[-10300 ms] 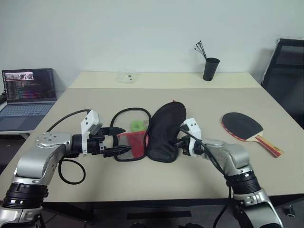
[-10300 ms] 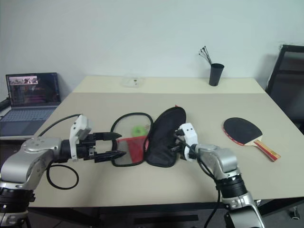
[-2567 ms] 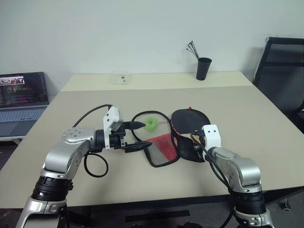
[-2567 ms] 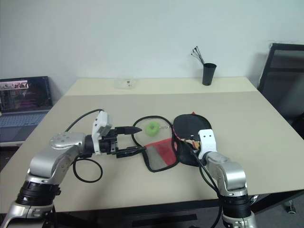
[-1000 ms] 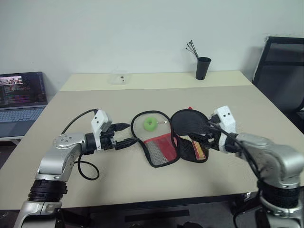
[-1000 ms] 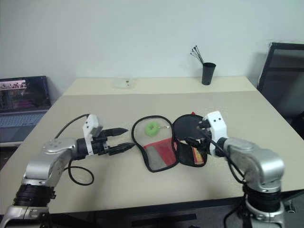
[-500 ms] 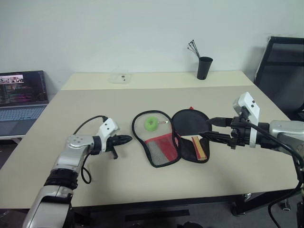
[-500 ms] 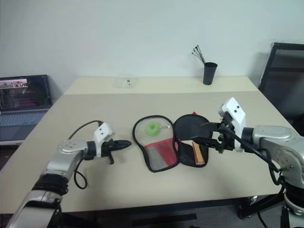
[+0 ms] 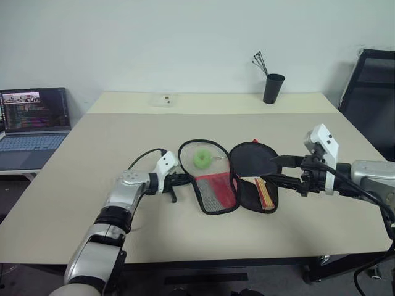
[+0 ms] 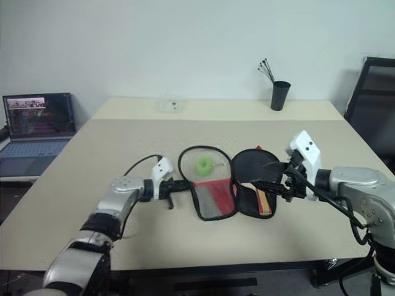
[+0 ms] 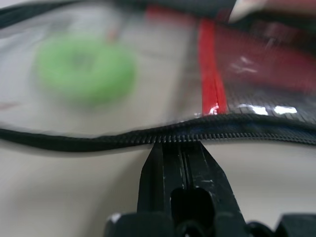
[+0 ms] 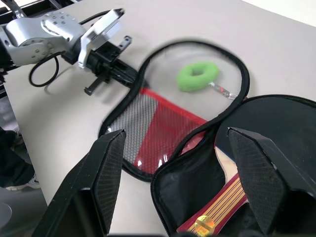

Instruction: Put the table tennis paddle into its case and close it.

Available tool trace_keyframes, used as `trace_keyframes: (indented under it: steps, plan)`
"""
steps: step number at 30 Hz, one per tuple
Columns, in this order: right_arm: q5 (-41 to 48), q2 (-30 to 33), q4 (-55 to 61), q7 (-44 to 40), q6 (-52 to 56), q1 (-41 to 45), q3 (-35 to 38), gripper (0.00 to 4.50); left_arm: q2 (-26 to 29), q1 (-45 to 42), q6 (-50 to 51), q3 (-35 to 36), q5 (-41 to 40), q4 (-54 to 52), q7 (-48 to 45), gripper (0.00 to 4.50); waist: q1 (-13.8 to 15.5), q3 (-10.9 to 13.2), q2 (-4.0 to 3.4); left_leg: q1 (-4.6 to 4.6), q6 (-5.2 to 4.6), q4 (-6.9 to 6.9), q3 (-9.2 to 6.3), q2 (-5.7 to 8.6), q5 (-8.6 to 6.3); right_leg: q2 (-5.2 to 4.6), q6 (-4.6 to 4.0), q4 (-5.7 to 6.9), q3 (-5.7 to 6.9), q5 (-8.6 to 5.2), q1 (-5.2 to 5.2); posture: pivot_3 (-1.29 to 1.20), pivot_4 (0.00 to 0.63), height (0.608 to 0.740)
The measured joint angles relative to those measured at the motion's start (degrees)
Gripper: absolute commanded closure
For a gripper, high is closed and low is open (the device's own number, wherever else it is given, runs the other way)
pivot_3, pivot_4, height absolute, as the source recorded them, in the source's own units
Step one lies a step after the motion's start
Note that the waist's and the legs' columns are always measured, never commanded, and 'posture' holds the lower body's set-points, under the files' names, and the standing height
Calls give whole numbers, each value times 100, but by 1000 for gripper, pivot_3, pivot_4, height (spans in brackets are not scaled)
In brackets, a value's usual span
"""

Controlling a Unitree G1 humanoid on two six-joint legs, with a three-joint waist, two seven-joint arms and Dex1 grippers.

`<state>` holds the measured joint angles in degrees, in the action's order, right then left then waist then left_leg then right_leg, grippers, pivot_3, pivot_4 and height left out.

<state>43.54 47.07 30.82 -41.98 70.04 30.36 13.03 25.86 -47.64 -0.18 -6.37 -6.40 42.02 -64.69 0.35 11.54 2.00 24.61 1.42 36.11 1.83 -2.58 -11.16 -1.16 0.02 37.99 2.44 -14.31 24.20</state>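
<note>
Two claws flank the open case (image 9: 228, 176): left claw (image 9: 180, 179), pinched together, at its near zipper edge; right claw (image 9: 281, 169) spread beside the paddle (image 9: 259, 172) inside.

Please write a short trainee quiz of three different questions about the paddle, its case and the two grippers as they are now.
1. True or false: the case lies zipped shut.
2. Which gripper's fingers are shut at the case's zipper edge? A) left B) right
3. Fill in: the table tennis paddle's striped handle lies inside the ____ half of the case.

Key: 1 false, it lies spread open. 2 A, the left gripper; the right gripper hovers open. 3 black.
</note>
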Motion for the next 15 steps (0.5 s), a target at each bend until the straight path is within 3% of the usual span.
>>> trace_keyframes:
  steps: [8, 15]
  plan:
    - [43, 538, -223, -110, -208, -346, 214, 891, -747, -1007, 125, -93, -27, -343, -179, 4473, 1, 0, 0, -1, -1, 3, -1, 30, 0, 5, 1, 2, 3, 0, -1, 0, 150, 740]
    - [42, 820, -450, -136, -321, -620, 402, 891, -1790, -1492, -356, -459, 380, 1145, 127, 4473, -37, 0, 1, -1, -3, 5, -1, 33, -1, 7, 2, 2, 1, 1, 0, 0, 150, 740]
